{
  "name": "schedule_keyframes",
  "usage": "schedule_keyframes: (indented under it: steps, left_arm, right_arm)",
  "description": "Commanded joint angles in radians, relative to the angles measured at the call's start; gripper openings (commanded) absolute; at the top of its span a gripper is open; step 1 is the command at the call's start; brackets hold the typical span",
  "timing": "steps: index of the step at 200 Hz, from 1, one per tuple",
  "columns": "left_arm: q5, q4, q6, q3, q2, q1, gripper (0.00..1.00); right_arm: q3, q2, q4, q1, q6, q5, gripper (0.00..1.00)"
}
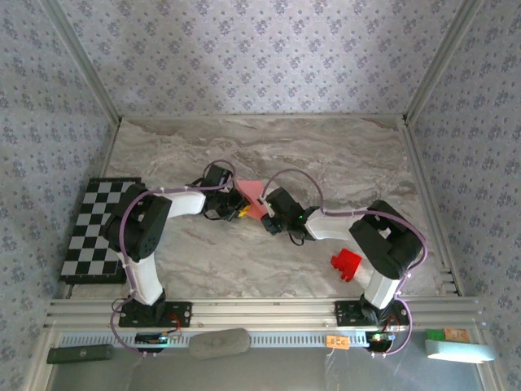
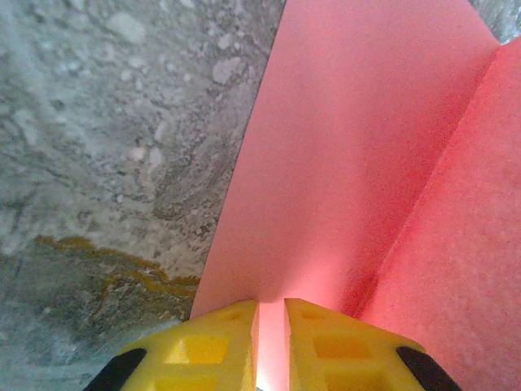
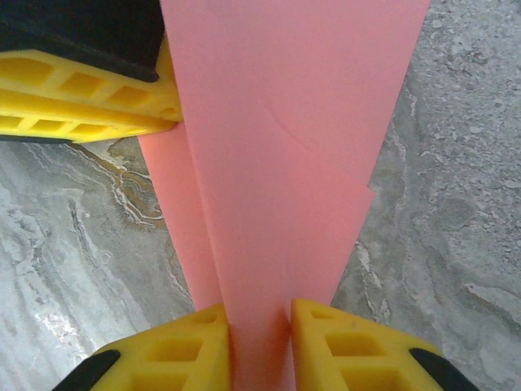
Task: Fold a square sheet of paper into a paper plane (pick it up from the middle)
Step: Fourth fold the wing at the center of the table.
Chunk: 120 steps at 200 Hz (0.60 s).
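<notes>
The marble table [image 1: 342, 155] carries everything, walled on three sides by flowered paper. A black-and-white chequered board [image 1: 94, 232] lies along its left edge, partly under the left arm's elbow. Around the table's middle, the pink paper [image 1: 251, 195] is held up off the surface, folded, with one flap angled against another. From above, both wrists cover much of it, and only a pink wedge shows between them. A small red block [image 1: 346, 265] sits near the front right corner, just beside the right arm and well apart from the paper. The left gripper [image 2: 271, 305] holds its yellow fingers slightly apart at the paper. The right gripper [image 3: 260, 314] is closing on a folded strip, with the left's fingers [image 3: 89, 90] touching the paper.
</notes>
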Motion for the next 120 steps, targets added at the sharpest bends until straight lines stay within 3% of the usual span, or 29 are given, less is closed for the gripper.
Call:
schedule_keyframes:
  steps: [1, 120]
  left_arm:
    - [-0.001, -0.054, 0.003, 0.010, 0.009, -0.010, 0.16]
    - [-0.035, -0.126, 0.057, 0.018, -0.055, -0.009, 0.19]
  right_arm:
    - [0.026, 0.021, -0.002, 0.007, 0.001, -0.031, 0.23]
    - [0.026, 0.030, -0.023, -0.014, -0.045, -0.086, 0.20]
